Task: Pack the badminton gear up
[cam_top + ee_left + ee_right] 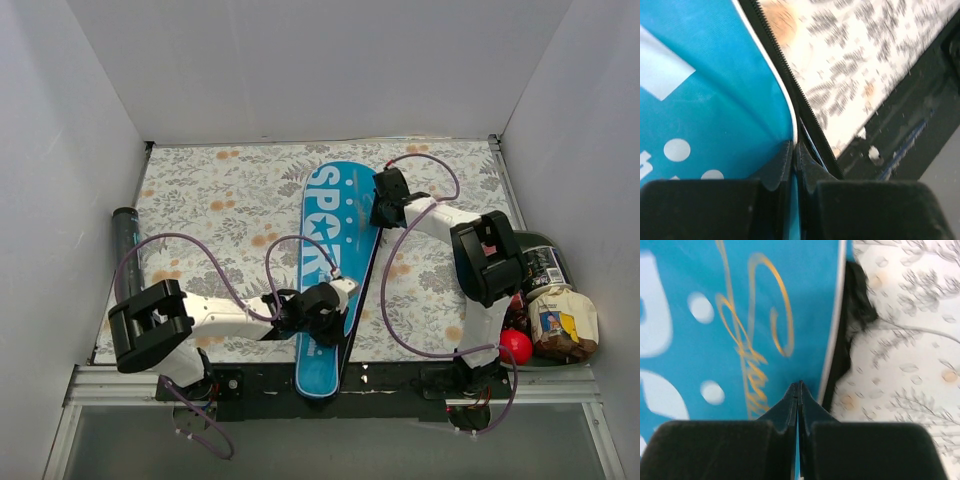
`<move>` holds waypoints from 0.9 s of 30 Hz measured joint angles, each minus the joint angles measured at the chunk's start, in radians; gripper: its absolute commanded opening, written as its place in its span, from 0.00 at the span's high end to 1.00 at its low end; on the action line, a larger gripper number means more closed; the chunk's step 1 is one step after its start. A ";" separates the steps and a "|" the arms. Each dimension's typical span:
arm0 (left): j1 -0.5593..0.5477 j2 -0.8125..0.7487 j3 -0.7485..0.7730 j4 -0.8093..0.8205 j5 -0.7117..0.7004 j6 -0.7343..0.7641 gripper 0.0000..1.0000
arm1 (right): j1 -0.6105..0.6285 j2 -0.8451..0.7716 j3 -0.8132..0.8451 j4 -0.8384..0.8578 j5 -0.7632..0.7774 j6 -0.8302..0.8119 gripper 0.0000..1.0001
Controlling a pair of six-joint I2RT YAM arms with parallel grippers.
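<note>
The long blue cover (330, 230) lettered "SPORT" lies lengthwise in the middle of the flowered cloth, its narrow end over the near black rail. My left gripper (338, 295) is at the cover's right edge near the narrow end. In the left wrist view, my left gripper (795, 147) is shut on the cover (715, 75) at its white-piped edge, beside the open black zipper (805, 100). My right gripper (383, 212) sits at the cover's upper right edge. In the right wrist view, my right gripper (800, 385) is shut over the cover (740, 315), and I see nothing between its tips. A black tube (125, 240) lies at the far left.
A red ball (516, 346), a can (545, 265) and food packets (562, 320) are crowded at the right edge behind my right arm. White walls enclose the table on three sides. Purple cables loop over the cloth beside both arms.
</note>
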State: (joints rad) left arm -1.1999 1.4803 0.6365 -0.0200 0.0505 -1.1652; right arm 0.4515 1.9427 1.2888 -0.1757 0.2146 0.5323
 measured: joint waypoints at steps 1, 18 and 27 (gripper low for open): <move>0.022 0.008 0.005 0.003 0.011 -0.008 1.00 | -0.003 -0.018 -0.021 -0.007 0.008 0.003 0.99; 0.222 -0.025 0.032 -0.108 -0.057 -0.062 0.83 | -0.040 -0.164 -0.230 -0.012 0.042 0.041 0.99; 0.384 -0.083 0.016 -0.160 -0.108 -0.082 0.83 | -0.041 -0.291 -0.386 0.001 0.026 0.070 0.99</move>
State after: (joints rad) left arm -0.8162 1.3975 0.6525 -0.1799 -0.0574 -1.2469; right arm 0.4107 1.6512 0.9031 -0.1749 0.2405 0.6022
